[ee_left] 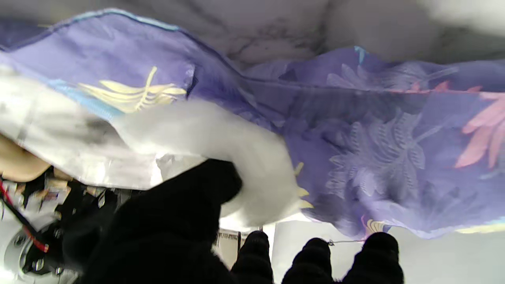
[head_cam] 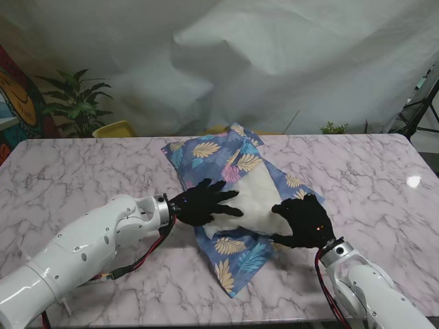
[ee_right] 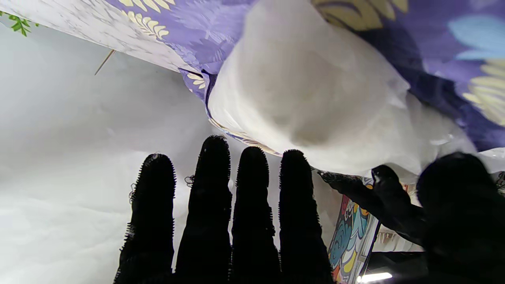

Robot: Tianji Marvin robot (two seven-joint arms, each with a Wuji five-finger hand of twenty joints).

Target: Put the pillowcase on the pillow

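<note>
A white pillow [head_cam: 257, 199] lies in the middle of the marble table [head_cam: 82, 171], on a blue pillowcase [head_cam: 206, 154] with a leaf print. The case is spread under and around it, with a flap hanging toward my near side. My left hand [head_cam: 202, 202], in a black glove, rests with spread fingers on the pillow's left edge. Its wrist view shows the thumb [ee_left: 197, 197] against the pillow [ee_left: 221, 134] and the pillowcase [ee_left: 355, 138] beyond. My right hand [head_cam: 306, 221] lies on the pillow's near right corner. Its fingers [ee_right: 221, 221] are straight beside the pillow [ee_right: 307, 86].
A potted plant [head_cam: 75, 103] and a yellow object [head_cam: 113, 129] stand behind the table's far left edge. White sheeting [head_cam: 274, 62] hangs as a backdrop. A black tripod [head_cam: 422, 103] stands at the far right. The table's near edge runs just under my forearms.
</note>
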